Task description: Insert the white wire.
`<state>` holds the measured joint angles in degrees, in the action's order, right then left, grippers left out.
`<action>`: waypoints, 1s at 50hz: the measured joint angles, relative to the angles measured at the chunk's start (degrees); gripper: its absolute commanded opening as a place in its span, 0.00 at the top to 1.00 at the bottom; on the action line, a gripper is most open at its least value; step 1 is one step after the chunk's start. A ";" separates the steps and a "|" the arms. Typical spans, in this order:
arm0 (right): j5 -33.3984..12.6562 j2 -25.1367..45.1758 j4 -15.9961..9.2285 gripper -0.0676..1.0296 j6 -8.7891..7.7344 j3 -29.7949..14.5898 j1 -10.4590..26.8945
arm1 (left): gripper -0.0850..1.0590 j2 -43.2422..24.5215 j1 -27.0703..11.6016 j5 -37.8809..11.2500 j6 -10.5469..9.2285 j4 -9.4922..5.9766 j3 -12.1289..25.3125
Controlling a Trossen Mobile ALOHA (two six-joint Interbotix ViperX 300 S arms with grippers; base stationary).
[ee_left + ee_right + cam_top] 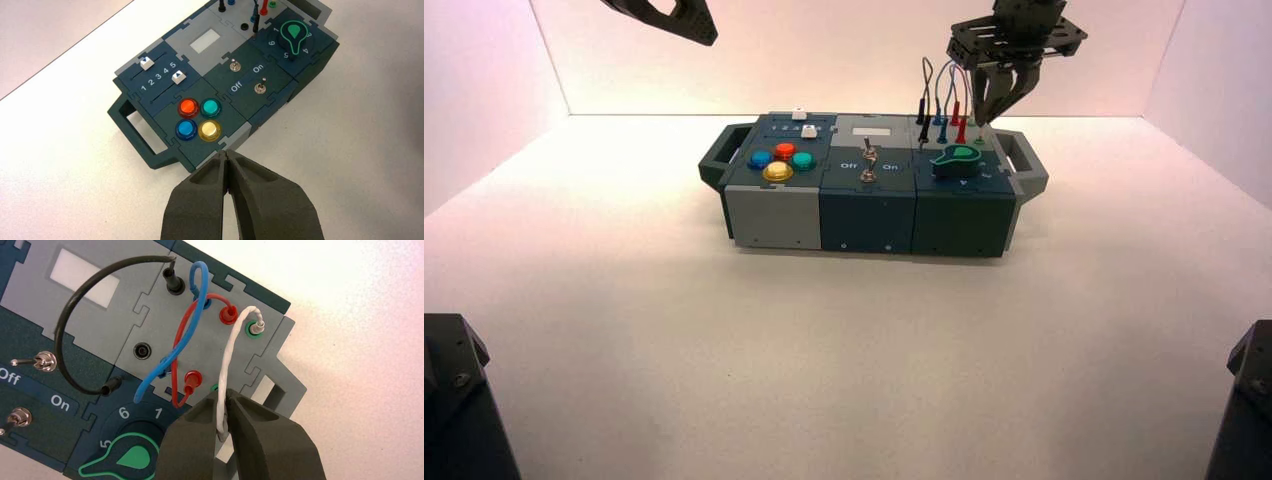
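The white wire (pixel 229 357) arches up from its plug in a green-ringed socket (pixel 256 328) on the box's grey wire panel. Its other end runs down between my right gripper's fingers. My right gripper (pixel 226 396) is shut on that free end, just beside a second green-ringed socket (pixel 214 388) that its finger half hides. In the high view this gripper (pixel 996 105) hangs over the back right corner of the box (pixel 864 215). My left gripper (pixel 226 155) is shut on nothing and held high at the back left (pixel 664 15), off the box's button end.
A black wire (pixel 65 340), a blue wire (pixel 187 335) and a red wire with red plugs (pixel 228 314) loop over the same panel. Close by are the green knob (pixel 125 460), two toggle switches (pixel 42 361) and the box's side handle (pixel 270 390). Coloured buttons (pixel 198 119) and sliders (pixel 160 70) fill the other end.
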<state>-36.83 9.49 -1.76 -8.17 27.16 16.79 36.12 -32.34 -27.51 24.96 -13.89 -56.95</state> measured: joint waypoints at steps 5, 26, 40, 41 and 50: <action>0.09 0.18 0.00 0.96 0.09 0.00 0.00 | 0.95 0.18 0.09 0.00 0.00 0.00 -0.09; 0.35 2.11 0.00 0.96 0.00 -0.44 0.09 | 0.95 0.44 0.44 0.09 0.00 0.18 -0.18; -0.53 2.46 0.26 0.65 0.18 0.09 0.62 | 0.95 0.44 0.70 0.70 0.00 0.18 -0.26; -0.53 2.46 0.26 0.65 0.18 0.09 0.79 | 0.95 0.35 0.70 0.79 0.00 0.18 -0.26; -2.20 2.20 0.26 0.61 0.18 0.09 1.58 | 0.95 -0.53 0.79 1.14 0.00 0.18 -0.62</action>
<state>-39.02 11.69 -1.49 -8.00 27.25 18.37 35.60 -31.55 -26.37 24.96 -13.71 -57.57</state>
